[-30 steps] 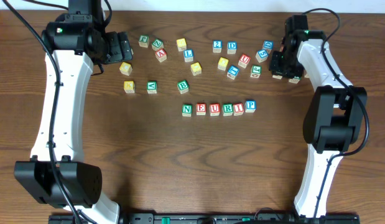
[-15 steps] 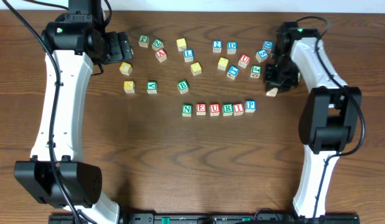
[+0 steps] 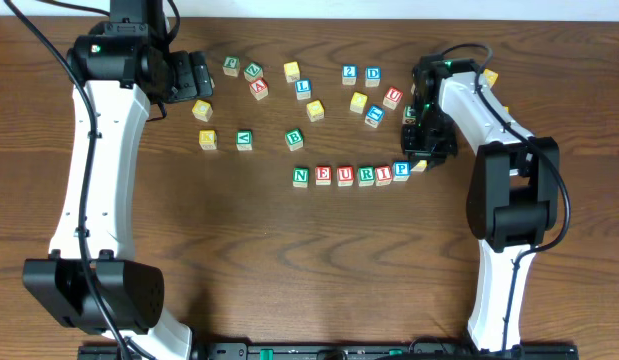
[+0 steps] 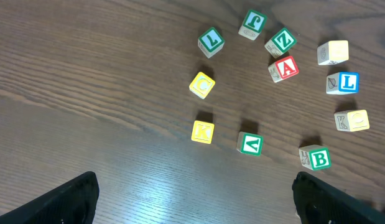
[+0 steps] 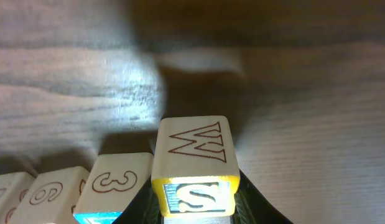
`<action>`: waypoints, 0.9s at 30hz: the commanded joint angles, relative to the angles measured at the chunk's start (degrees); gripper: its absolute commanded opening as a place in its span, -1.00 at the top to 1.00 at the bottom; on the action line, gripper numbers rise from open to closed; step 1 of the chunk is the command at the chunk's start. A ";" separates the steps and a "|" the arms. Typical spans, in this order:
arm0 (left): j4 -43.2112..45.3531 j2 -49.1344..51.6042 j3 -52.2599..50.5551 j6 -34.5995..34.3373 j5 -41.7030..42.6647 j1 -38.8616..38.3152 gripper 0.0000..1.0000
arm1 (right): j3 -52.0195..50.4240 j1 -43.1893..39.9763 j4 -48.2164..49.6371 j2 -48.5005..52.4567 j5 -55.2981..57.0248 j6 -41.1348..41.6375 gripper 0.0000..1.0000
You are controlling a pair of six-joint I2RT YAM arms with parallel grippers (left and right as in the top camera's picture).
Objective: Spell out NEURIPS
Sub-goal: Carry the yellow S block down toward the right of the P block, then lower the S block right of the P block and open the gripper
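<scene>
Right gripper (image 3: 420,160) clamps the yellow-faced S cube (image 5: 193,152), just right of the P cube (image 3: 401,170) ending the row (image 3: 347,175); left gripper (image 4: 195,202) gapes wide, empty.

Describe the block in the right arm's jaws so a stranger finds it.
Start at the row of blocks spelling NEURIP mid-table. Just past the blue P, the right arm's jaws hold one block. Its yellow-framed S face sets it apart.

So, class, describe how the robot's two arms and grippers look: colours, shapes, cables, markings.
Both the left arm and right arm have white links joined by bulky black rounded housings, with black cables running alongside. A small green light glows near each wrist. The left gripper and right gripper are black.
</scene>
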 commanded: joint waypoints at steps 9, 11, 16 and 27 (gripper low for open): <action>0.04 0.74 -0.33 -0.94 0.07 0.15 -0.96 | -1.75 1.27 -3.48 0.61 0.85 -3.85 0.53; 0.04 0.74 -0.33 -0.94 0.07 0.15 -0.96 | -1.75 1.73 -3.28 0.61 0.50 -4.28 0.54; 0.04 0.74 -0.33 -0.94 0.07 0.15 -0.95 | -1.75 3.69 -1.51 0.61 0.57 -5.70 0.53; 0.04 0.74 -0.33 -0.94 0.07 0.15 -0.95 | -1.75 8.13 -0.52 0.61 0.52 -5.44 0.49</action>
